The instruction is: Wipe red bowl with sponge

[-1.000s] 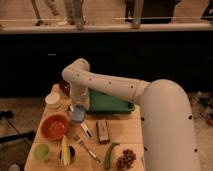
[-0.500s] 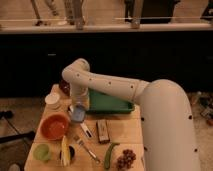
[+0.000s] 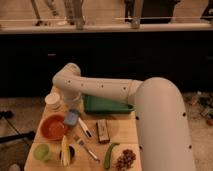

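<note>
The red bowl (image 3: 52, 127) sits on the left part of the wooden table (image 3: 122, 135), wide, shallow and orange-red. The blue-grey sponge (image 3: 71, 118) is at the bowl's right rim, right under my gripper (image 3: 73, 111). The gripper hangs down from the white arm (image 3: 100, 90), which reaches in from the right. The gripper's tip holds the sponge. Whether the sponge touches the bowl's rim or is just above it, I cannot tell.
A white cup (image 3: 52, 101) stands behind the bowl. A green tray (image 3: 106, 105) lies behind the arm. A brown block (image 3: 102, 131), a white utensil (image 3: 85, 128), a fork (image 3: 88, 149), a green cup (image 3: 41, 151), a yellow item in a dark bowl (image 3: 65, 151), a green vegetable (image 3: 111, 154) and grapes (image 3: 125, 159) lie in front.
</note>
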### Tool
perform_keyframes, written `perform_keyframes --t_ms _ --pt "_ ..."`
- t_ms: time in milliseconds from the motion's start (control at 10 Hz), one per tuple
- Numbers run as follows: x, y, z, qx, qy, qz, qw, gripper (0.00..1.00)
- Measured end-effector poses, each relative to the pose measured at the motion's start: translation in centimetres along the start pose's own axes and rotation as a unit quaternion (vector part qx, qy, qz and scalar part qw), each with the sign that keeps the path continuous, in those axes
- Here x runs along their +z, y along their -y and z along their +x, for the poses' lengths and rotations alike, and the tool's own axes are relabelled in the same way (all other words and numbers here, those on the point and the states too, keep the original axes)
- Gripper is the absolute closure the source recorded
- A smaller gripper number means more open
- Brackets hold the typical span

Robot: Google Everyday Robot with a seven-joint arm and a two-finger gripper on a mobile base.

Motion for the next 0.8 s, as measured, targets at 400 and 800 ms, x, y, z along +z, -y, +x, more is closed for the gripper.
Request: perform_keyframes --t_ms 400,800 --pt "1.3 5.3 -1.9 -0.02 -0.001 0.008 0.9998 1.0" --pt "4.2 9.0 -2.3 -0.019 -0.016 0.012 0.9996 1.0"
